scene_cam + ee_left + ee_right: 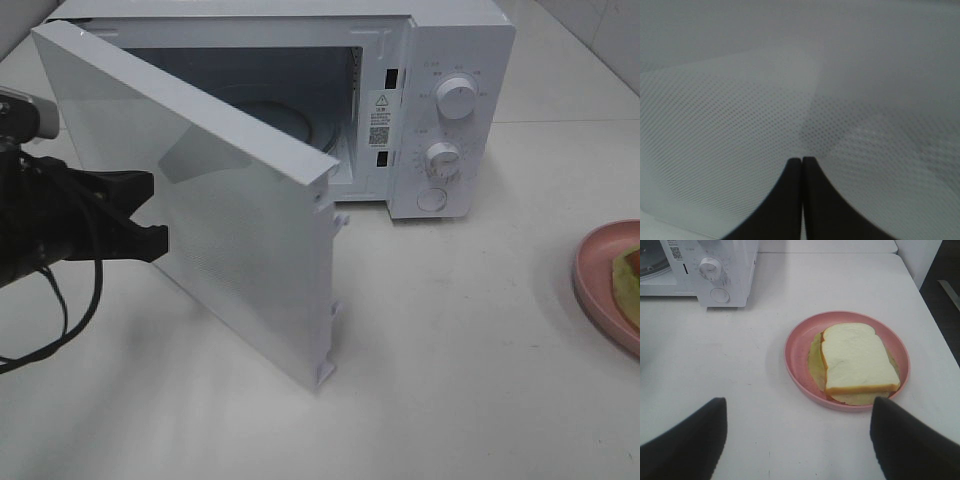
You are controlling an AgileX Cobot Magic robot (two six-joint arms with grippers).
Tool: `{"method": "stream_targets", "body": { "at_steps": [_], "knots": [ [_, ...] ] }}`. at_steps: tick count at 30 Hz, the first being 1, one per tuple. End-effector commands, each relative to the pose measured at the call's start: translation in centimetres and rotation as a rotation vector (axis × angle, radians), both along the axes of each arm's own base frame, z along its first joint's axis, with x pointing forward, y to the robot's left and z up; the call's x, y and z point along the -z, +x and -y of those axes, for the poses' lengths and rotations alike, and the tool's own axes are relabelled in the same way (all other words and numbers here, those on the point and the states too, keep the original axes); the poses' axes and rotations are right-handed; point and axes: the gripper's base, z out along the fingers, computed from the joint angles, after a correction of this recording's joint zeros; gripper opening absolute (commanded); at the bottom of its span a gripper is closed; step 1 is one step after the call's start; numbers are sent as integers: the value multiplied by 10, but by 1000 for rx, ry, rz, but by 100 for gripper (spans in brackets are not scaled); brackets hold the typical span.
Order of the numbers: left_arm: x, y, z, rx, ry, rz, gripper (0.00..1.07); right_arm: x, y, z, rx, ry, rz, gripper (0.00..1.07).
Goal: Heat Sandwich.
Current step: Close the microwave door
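The sandwich (857,362) on the plate (797,352) is seen at about 1 o'clock from the wide-open, empty right gripper (797,440), clearly the nearer one.

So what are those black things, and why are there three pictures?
They belong to a robot with two arms, each ending in black jaws for grabbing. One picture comes from a camera up high. It shows a white microwave on a table with its door swung open. The left gripper is right at the door, jaws shut, holding nothing. The other two pictures come from small cameras on the arms' wrists. The left one sees only the dotted door up close. The right one looks down past the open right gripper at a sandwich on a pink plate. Nothing is held yet.
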Motion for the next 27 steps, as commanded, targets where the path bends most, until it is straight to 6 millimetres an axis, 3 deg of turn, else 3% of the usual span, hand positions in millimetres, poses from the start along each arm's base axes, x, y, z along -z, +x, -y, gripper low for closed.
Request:
{"method": "stream_targets", "body": {
  "at_steps": [1,15,27],
  "knots": [
    [-3,6,20,15,-24,19,0,1,-4,1,4,-6,27,76],
    [-10,27,81,117,-54,18,0,1,-4,1,4,-6,27,76],
    [-24,56,117,138,-78,21,0,1,-4,1,4,-6,27,76]
  ]
}}
